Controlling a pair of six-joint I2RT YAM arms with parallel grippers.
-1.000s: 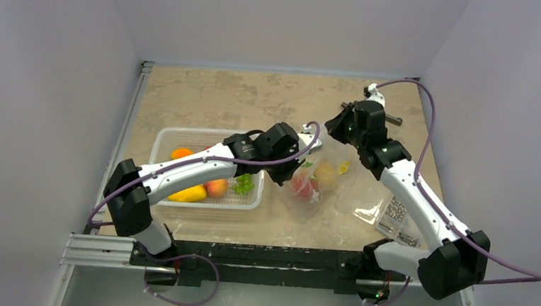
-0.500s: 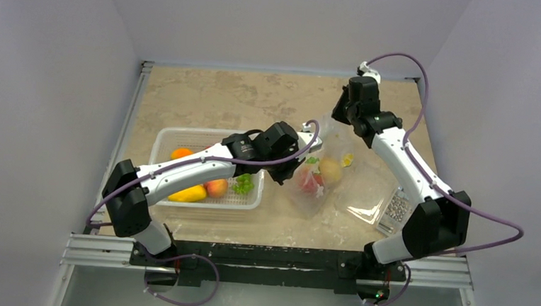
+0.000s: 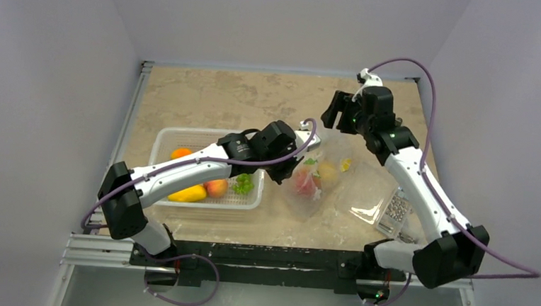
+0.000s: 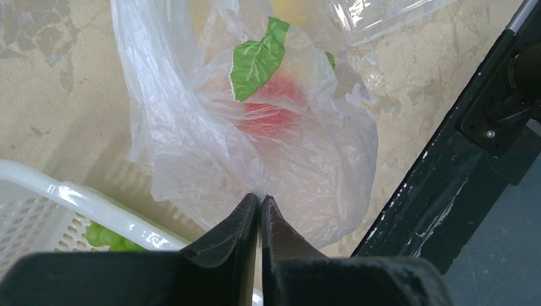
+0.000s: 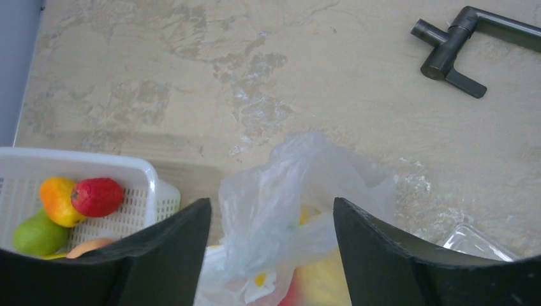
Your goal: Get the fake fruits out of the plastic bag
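The plastic bag (image 3: 321, 179) lies right of the basket, its clear film printed with leaves and lemon slices. Through the film show the fake fruits, a red apple (image 3: 302, 184) and a yellowish pear (image 3: 327, 172). My left gripper (image 4: 260, 197) is shut, its tips pinching the bag's (image 4: 191, 127) film on the left side of the apple (image 4: 271, 108). My right gripper (image 5: 271, 210) hangs open above the bag's (image 5: 287, 185) bunched top with nothing held. The pear (image 5: 325, 280) shows below it.
A white mesh basket (image 3: 160, 140) left of the bag holds several other fruits and green grapes (image 4: 105, 236). A clear box of screws (image 3: 396, 209) sits at the right. A dark metal tool (image 5: 446, 54) lies behind the bag. The black frame rail (image 4: 446, 191) runs along the near edge.
My right gripper rose with the bag's top, then opened and let it go. The left arm has hardly moved.
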